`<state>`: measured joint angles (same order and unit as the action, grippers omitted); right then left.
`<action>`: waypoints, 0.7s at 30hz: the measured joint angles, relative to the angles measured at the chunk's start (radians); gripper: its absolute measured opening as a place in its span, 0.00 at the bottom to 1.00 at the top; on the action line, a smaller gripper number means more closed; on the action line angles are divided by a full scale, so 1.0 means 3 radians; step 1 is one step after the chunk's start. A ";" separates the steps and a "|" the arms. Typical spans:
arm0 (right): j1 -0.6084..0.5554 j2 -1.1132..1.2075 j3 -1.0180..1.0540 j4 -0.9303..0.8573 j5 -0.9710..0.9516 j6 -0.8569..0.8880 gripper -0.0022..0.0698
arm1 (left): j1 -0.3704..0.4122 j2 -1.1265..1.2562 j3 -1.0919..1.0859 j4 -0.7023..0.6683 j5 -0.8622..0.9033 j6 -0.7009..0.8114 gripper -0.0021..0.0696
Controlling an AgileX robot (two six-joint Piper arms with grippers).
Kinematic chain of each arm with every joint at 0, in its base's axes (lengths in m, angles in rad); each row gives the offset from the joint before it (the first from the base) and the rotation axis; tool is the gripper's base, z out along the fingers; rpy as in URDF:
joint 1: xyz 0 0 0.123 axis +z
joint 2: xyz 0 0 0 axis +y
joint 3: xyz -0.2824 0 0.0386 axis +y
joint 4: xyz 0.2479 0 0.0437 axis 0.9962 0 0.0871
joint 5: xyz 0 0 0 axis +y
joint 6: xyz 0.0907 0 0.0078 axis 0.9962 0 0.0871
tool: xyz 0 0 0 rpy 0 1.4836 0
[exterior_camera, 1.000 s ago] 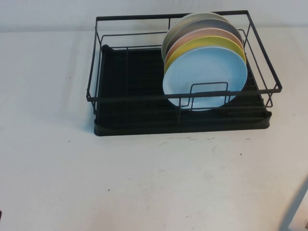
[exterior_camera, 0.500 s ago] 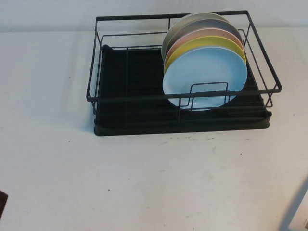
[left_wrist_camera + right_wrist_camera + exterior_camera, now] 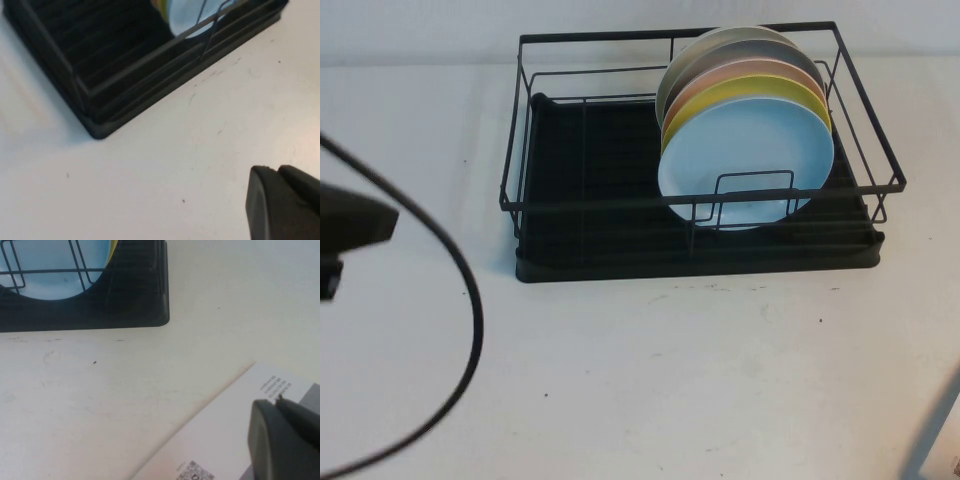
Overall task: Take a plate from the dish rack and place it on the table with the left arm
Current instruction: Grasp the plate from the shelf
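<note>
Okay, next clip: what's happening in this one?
Nothing is being handled yet. The light blue plate stands at the front of a row of plates in the dish rack on the white table. The left arm has just swung in at the left edge, short of the rack; the left gripper hangs over bare table. The right gripper sits parked near the rack's right corner, above a printed sheet.

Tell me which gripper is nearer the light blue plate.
Left. The left gripper hangs off the dish rack's left end, across from the plate. The right gripper sits low by the table's right edge.
</note>
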<state>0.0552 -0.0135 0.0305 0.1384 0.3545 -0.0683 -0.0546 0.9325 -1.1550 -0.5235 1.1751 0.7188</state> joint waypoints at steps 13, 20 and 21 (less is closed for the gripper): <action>0.0000 0.0000 0.0000 0.0000 0.0000 0.0000 0.00 | -0.0745 0.1772 -0.1605 -0.0055 0.0125 0.1078 0.02; 0.0000 0.0000 0.0000 0.0000 0.0000 0.0000 0.00 | -0.1098 0.2402 -0.1906 -0.0019 -0.0411 0.1007 0.02; 0.0000 0.0000 0.0000 0.0000 0.0000 0.0000 0.00 | -0.1132 0.2481 -0.1945 -0.0011 -0.0476 0.1007 0.03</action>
<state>0.0552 -0.0135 0.0305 0.1384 0.3545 -0.0683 -0.3942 1.6769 -1.7385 -0.5268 1.0322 1.0210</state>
